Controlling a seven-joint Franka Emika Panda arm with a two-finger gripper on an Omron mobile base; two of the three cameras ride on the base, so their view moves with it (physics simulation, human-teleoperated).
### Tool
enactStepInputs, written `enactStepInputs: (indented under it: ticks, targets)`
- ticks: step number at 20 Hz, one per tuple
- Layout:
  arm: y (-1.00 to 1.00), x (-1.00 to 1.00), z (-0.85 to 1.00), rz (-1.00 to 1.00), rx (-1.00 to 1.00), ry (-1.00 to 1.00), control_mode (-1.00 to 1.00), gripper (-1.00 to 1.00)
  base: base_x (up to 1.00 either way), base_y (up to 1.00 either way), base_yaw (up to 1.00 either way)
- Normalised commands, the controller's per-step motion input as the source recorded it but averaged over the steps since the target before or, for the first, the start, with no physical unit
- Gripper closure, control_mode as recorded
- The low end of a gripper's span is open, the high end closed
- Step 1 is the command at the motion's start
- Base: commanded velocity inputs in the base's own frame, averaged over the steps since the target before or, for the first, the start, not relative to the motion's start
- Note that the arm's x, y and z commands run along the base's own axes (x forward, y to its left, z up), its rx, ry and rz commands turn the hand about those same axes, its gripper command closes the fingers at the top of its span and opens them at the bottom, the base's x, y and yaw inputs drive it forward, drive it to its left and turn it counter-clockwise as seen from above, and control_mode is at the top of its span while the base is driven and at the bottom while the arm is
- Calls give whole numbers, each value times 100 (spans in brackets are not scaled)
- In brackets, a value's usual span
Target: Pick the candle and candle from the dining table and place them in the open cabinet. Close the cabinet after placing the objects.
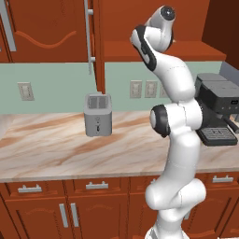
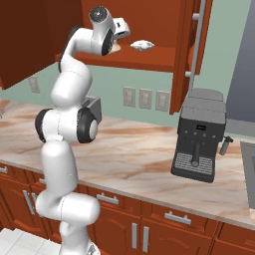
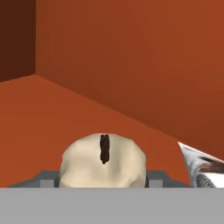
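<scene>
Item: pale cream knobby wax candle [image 3: 103, 161], dark wick up, clamped between the gripper's [image 3: 103, 179] closed fingers, inside the reddish-brown wooden wall cabinet [image 3: 131, 65], just over its shelf floor. Likely light, stiff, slightly slick; hold at mid-body sides.

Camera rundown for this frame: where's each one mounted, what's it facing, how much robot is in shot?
Left base view: behind the arm's left, facing the counter, toaster and open cabinet; arm at right.
Right base view: behind its right, facing the coffee machine and cabinet shelf; arm at left.
Hand view: inside the cabinet; gripper shut on the cream candle.
Both base views share the counter, toaster, coffee machine and cabinet.
</scene>
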Motion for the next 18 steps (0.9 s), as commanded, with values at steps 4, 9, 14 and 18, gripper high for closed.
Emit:
enactStepInputs:
  ticks: [4,9,14,18]
  targets:
    - [0,34,-38,0,-4,-3,-100,100,0,0,0]
    - [2,7,-49,0,-1,0,-100,-100,0,0,0]
    - [3,0,-43,0,0,0,-100,-100,0,0,0]
    - [0,0,-40,0,0,0,-100,-100,0,0,0]
